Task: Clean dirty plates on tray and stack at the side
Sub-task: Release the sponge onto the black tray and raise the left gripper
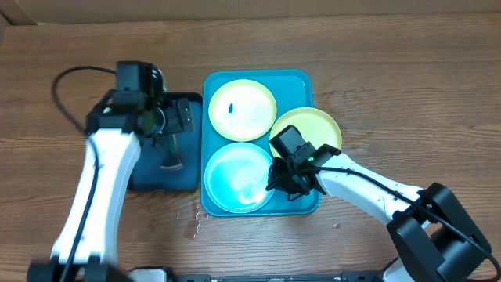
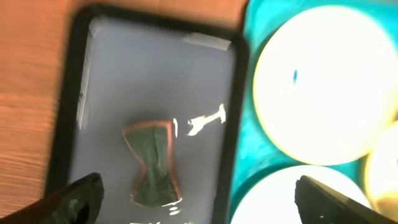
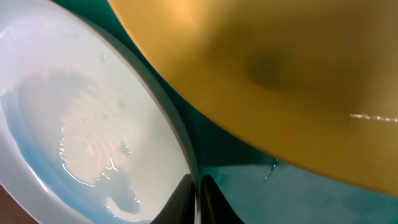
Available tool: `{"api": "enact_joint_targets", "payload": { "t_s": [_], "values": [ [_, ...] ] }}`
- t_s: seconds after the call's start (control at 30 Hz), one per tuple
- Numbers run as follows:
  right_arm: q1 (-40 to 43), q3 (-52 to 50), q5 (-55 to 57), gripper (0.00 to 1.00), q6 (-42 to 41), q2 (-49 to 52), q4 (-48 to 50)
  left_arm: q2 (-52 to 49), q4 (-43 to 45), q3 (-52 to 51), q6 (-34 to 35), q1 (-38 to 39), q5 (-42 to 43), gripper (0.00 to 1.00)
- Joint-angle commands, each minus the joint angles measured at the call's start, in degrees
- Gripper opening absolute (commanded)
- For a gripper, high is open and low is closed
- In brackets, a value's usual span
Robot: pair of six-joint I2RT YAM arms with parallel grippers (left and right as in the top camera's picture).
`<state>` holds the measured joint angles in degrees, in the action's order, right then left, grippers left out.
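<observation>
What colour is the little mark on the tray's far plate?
Dark blue smudge on the round yellow-green-rimmed plastic plate; overhead view shows it best.

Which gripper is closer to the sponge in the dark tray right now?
Left. The left gripper hangs open directly over the sponge; the right gripper is across the turquoise tray, shut on the near plate's rim.

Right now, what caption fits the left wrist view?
Open left gripper above green sponge in dark tray; plates on turquoise tray alongside.
</observation>
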<state>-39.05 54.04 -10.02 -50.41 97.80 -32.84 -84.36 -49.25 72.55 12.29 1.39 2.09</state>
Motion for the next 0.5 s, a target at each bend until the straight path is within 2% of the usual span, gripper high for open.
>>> {"api": "enact_joint_targets", "payload": {
  "t_s": [0.0, 0.2, 0.47],
  "values": [
    [-0.2, -0.1, 2.3, 0.05, -1.0, 0.1, 0.2, 5.6, -0.5, 1.1, 1.1, 0.0, 1.1, 1.0],
    [-0.2, -0.1, 4.4, 0.09, -0.6, 0.1, 0.2, 9.1, -0.7, 1.1, 1.0, 0.0, 0.9, 1.0],
    [-0.2, -0.5, 5.0, 0.08, -0.6, 0.3, 0.2, 8.0, -1.7, 1.1, 1.0, 0.0, 0.9, 1.0]
  ]
}}
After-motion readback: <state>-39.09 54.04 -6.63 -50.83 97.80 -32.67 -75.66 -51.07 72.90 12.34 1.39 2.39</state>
